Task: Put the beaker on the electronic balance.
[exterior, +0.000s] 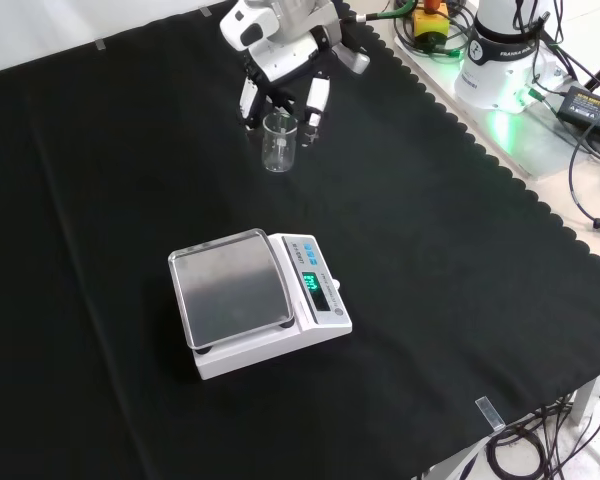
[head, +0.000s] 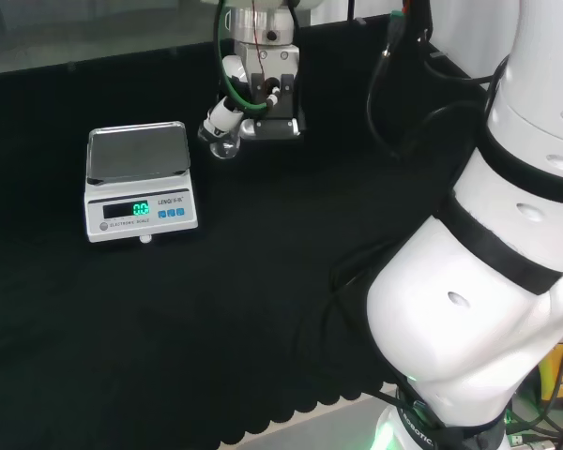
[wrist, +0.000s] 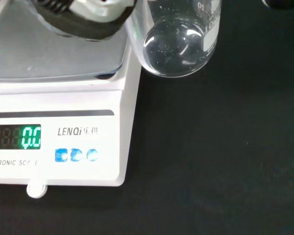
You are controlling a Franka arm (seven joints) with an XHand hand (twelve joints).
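A small clear glass beaker (exterior: pixel 279 143) sits between the fingers of the black and white hand (exterior: pixel 280 62), which reaches down at the far side of the cloth and curls round the beaker's upper part. In the head view the beaker (head: pixel 224 145) hangs under the hand (head: pixel 259 94), just right of the balance's far corner. The wrist view shows the beaker's (wrist: pixel 179 41) round base close up beside the balance (wrist: pixel 63 137). The white electronic balance (exterior: pixel 255 300) has a bare steel pan (exterior: pixel 230 285) and a lit green display. In the head view it (head: pixel 141 183) stands left of the hand.
The arm's own white links (head: pixel 488 262) rise at the right of the head view. Its base (exterior: pixel 505 45), cables and a power brick (exterior: pixel 590 100) lie beyond the cloth's scalloped edge (exterior: pixel 480 160). Bare black cloth (exterior: pixel 100 200) surrounds the balance.
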